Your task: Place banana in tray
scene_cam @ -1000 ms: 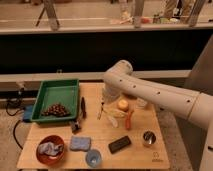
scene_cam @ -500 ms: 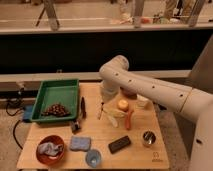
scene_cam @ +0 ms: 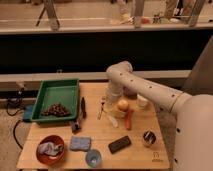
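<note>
Indoors, tool (scene_cam: 109, 103) hovers over cluttered wooden table (scene_cam: 136, 151).

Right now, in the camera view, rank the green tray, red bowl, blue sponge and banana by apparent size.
Largest first:
green tray
red bowl
blue sponge
banana; the sponge is nearer the camera, so that order is unsure.
The tool hangs close by the banana.

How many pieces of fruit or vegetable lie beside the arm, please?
3, clustered by the gripper at the table's middle: the round fruit, the carrot below it, the banana lower left of it. The arm may hide others.
</note>
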Controlling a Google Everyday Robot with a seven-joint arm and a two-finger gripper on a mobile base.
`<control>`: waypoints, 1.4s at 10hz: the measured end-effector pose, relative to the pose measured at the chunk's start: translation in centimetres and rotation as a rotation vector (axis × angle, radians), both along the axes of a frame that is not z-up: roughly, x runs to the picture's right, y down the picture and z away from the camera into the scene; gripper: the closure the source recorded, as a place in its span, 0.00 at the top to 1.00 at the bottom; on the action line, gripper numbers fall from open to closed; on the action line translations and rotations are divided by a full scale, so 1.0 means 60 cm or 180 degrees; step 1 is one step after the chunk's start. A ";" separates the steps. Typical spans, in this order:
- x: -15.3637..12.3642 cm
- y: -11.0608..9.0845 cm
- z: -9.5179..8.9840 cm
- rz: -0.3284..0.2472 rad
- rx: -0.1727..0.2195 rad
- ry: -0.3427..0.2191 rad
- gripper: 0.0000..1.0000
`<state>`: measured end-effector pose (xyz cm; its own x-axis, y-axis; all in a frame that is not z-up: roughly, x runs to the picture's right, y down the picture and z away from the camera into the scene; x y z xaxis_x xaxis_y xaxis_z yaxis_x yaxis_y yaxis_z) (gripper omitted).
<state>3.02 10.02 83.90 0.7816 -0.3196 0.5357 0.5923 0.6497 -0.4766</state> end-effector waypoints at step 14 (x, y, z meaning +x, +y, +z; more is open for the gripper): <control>0.010 0.035 0.057 -0.0144 0.0139 0.0578 0.80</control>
